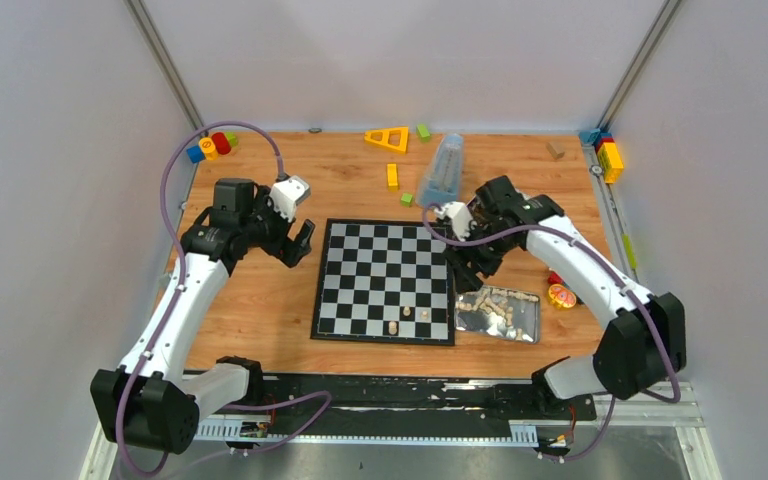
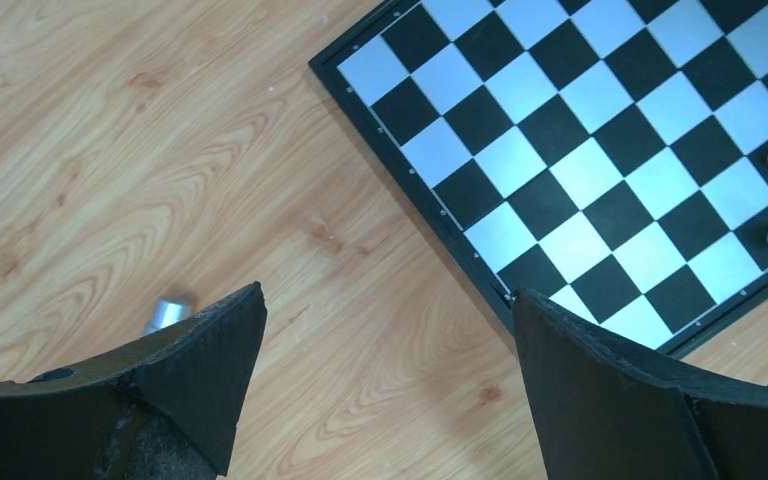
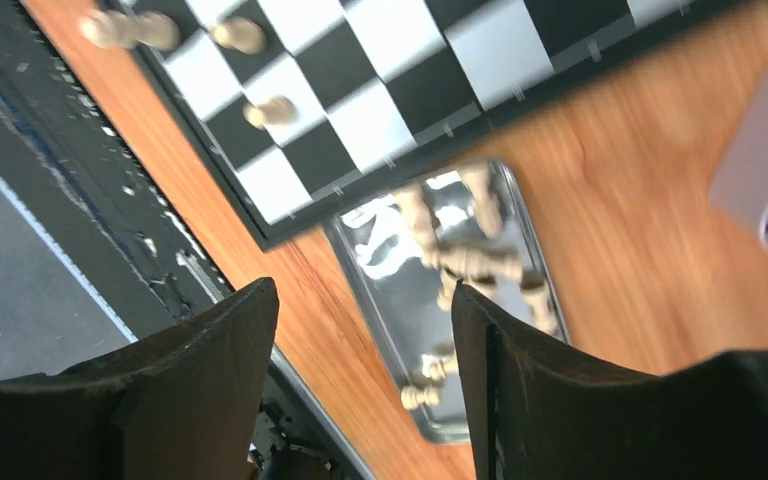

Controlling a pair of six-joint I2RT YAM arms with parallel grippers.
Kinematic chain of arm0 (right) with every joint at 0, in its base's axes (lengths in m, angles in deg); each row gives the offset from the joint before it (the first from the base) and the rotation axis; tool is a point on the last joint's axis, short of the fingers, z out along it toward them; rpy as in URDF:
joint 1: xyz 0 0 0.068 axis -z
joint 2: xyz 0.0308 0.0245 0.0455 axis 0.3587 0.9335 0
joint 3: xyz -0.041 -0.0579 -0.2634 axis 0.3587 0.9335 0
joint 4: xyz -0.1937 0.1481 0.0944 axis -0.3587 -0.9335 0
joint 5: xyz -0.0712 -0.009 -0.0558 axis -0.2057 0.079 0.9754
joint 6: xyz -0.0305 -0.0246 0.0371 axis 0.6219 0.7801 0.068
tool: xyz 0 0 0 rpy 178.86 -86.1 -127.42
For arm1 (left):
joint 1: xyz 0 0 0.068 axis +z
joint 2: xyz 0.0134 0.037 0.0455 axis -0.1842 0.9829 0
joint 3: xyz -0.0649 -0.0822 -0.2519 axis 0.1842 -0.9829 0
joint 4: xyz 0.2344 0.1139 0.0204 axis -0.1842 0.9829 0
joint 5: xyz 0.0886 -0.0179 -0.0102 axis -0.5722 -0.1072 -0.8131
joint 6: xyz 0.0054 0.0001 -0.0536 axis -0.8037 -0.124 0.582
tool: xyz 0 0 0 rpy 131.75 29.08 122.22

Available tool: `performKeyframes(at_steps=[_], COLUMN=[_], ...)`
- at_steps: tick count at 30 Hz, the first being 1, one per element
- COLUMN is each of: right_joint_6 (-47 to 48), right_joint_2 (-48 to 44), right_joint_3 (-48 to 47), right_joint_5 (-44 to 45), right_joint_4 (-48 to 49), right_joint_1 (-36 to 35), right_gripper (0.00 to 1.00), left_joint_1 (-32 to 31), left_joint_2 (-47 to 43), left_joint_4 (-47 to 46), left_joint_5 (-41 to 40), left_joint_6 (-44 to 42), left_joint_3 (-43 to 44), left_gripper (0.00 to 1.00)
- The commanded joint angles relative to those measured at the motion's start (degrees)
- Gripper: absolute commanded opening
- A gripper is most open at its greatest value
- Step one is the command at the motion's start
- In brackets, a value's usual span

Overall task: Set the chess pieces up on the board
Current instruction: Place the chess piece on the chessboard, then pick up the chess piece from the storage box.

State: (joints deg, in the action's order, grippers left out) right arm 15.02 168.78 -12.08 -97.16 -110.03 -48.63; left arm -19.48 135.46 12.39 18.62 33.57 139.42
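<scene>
Only 3 chess pieces (image 1: 407, 313) stand on the board (image 1: 385, 270) by its near right corner, so the right end effector (image 3: 365, 295) hangs half open and empty near the tin (image 1: 500, 313) (probably to fetch another), while the left end effector (image 2: 388, 300) is wide open, holding nothing.

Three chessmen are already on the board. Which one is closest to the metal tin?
The rightmost chessman: it sits nearest the board's right edge, toward the tin; the other two chessmen are further left.
</scene>
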Motion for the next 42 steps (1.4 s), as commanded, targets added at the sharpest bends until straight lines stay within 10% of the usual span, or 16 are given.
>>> performKeyframes(at_steps=[1, 42], right_joint_6=[0.3, 0.1], right_joint_2=[-6.7, -0.9], right_joint_3=[8.2, 20.0], right_joint_5=[2.7, 13.6], right_joint_4=[2.2, 10.5], right_joint_1=[7.0, 14.9], right_gripper=[0.64, 0.20], left_joint_1=[0.4, 0.4], left_joint_2=[0.5, 1.4], left_joint_4=[1.4, 3.5], left_joint_5=[8.1, 13.3], left_joint_6=[-1.6, -2.4], left_joint_3=[0.0, 0.9], left_gripper=[1.00, 1.00])
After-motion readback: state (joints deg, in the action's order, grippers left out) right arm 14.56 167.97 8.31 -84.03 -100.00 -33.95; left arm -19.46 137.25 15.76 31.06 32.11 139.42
